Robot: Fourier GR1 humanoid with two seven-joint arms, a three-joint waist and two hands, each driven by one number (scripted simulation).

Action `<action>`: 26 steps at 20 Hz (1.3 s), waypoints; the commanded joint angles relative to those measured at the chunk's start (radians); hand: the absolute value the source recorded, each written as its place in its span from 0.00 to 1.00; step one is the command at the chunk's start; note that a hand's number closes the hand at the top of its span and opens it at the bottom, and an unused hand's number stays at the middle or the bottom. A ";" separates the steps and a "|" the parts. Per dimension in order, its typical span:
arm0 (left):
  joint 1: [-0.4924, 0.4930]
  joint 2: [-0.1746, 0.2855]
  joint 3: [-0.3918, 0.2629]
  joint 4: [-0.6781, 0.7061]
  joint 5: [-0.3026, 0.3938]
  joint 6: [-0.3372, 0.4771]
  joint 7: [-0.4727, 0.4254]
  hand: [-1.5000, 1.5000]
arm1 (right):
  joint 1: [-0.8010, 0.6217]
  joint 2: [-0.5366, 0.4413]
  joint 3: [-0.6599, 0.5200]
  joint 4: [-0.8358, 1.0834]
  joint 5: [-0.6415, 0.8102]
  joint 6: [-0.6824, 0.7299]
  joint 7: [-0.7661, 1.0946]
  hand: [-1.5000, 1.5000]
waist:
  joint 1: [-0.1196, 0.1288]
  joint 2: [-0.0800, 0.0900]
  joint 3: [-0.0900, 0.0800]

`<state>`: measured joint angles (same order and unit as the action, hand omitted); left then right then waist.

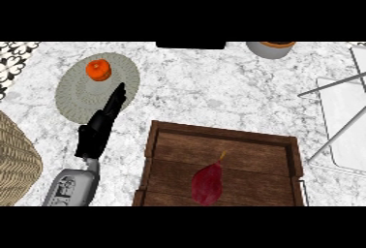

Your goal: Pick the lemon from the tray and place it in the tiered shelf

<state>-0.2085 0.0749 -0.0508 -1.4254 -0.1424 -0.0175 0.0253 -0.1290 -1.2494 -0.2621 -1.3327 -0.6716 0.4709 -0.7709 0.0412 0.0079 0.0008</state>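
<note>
You have the tray [221, 131] in the near middle of the counter [214, 87]. A single item [207, 184] lies in it toward its near side; what it is I cannot tell for sure. Behind the tray and to its left sits a round plate [71, 94], with a small object [98, 70] on its far part. A basket [14, 164] sits at the near left edge. The left hand [93, 135] comes in between basket and tray, with its straight fingers over the plate's near-right part. The tiered shelf [343, 121] stands right of the tray. At the far edge sit a block [190, 44] and, to its right, a pot [270, 48].
</note>
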 commanded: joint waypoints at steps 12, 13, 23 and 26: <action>-0.002 0.002 0.009 0.013 0.002 -0.009 -0.014 0.50 | -0.339 0.121 0.185 0.255 0.296 -0.033 -0.018 1.00 | 0.002 0.004 0.000; -0.026 0.015 0.027 -0.015 0.005 -0.004 0.020 0.50 | -0.365 0.143 0.182 0.334 0.299 -0.026 -0.025 0.00 | -0.002 0.002 0.000; 0.029 -0.009 0.010 -0.037 0.001 0.001 0.028 0.50 | -0.573 0.195 0.194 0.552 0.297 0.164 0.062 0.00 | -0.014 -0.003 0.000; 0.024 0.011 0.014 -0.024 -0.007 -0.011 0.006 0.50 | -0.596 0.173 0.178 0.587 0.237 0.268 0.126 0.00 | -0.017 -0.003 0.000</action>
<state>-0.1961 0.0667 -0.0445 -1.4408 -0.1524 -0.0130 0.0362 -0.6771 -1.0760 -0.0647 -0.8074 -0.3796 0.5538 -0.6265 0.0236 0.0034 0.0040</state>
